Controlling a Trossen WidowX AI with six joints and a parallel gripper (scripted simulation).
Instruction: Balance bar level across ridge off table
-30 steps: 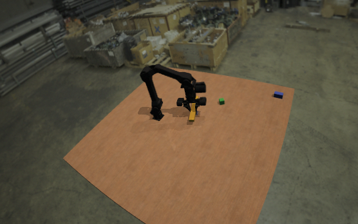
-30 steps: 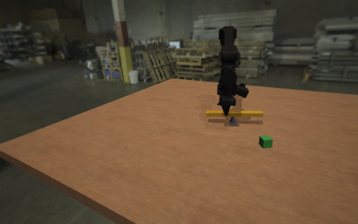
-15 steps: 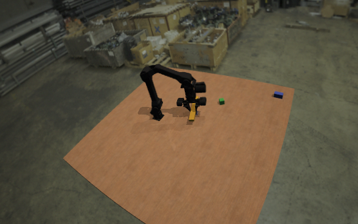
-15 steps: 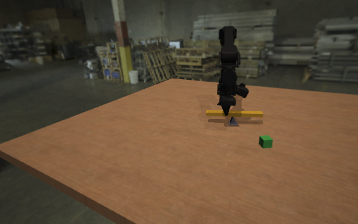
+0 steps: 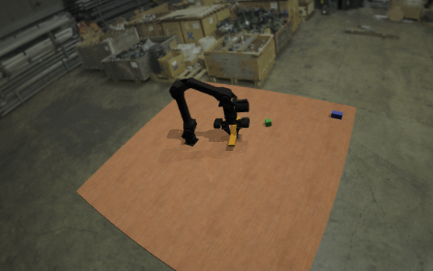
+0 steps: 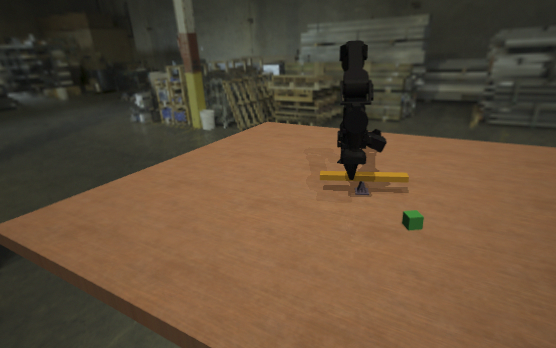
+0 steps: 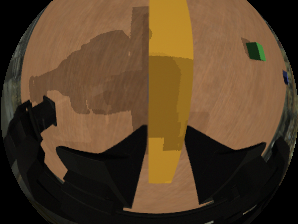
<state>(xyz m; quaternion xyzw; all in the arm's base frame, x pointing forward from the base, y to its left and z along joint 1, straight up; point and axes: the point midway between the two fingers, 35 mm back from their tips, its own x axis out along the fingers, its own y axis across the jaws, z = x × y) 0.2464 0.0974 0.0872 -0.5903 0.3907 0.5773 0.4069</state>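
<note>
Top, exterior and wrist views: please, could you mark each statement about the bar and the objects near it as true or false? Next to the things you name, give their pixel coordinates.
1. The yellow bar [image 5: 232, 141] [image 6: 385, 177] [image 7: 170, 30] is raised off the table [image 5: 218, 195] [image 6: 225, 250] [image 7: 90, 130]. True.
2. The green cube [image 5: 268, 122] [image 6: 413, 220] [image 7: 255, 51] sits on top of the bar. False: it is on the table, away from the bar.
3. The bar passes between the gripper's fingers [image 5: 227, 130] [image 6: 351, 171]. True.
4. The blue block [image 5: 336, 114] [image 7: 285, 77] is closer to the bar than the green cube is. False: it is farther away.
5. The ridge [image 6: 362, 189] is lying on the bar. False: it stands on the table, below the bar.
</note>
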